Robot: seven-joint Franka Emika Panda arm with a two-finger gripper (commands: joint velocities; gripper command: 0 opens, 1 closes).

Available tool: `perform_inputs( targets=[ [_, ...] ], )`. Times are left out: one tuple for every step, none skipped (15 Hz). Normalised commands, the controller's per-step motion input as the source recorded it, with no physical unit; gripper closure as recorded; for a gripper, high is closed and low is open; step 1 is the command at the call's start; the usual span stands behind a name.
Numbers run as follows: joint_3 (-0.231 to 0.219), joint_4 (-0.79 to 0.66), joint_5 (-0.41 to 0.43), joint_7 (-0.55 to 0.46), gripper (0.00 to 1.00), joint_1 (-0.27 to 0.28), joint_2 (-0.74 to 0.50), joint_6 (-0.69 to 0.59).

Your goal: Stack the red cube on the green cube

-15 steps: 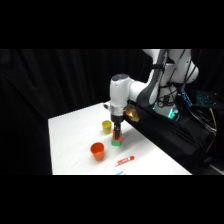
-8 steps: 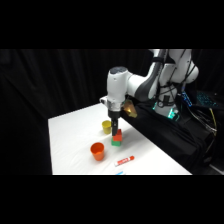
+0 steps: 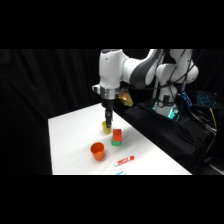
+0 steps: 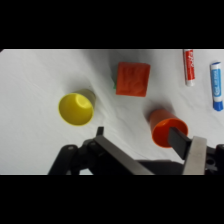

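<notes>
Wrist view is showing you the gripper [image 4: 150,150] hanging spread and empty, with the red cube [image 4: 133,78] already sitting on the green cube [image 4: 115,80] below and ahead of it.

White table [image 3: 70,145] against black curtain backdrop [image 3: 50,85]; dark bench at right carries cables and lit electronics [image 3: 172,112].
</notes>
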Motion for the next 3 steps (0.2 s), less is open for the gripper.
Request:
perform_inputs(
  targets=[
    [0.124,0.25,0.218,-0.43,0.00,-0.175,-0.11,-0.37],
    [0.122,0.24,0.256,-0.46,0.00,-0.165,-0.10,-0.36],
    [0.153,0.26,0.549,-0.76,0.00,-0.177,-0.08,-0.37]
  ],
)
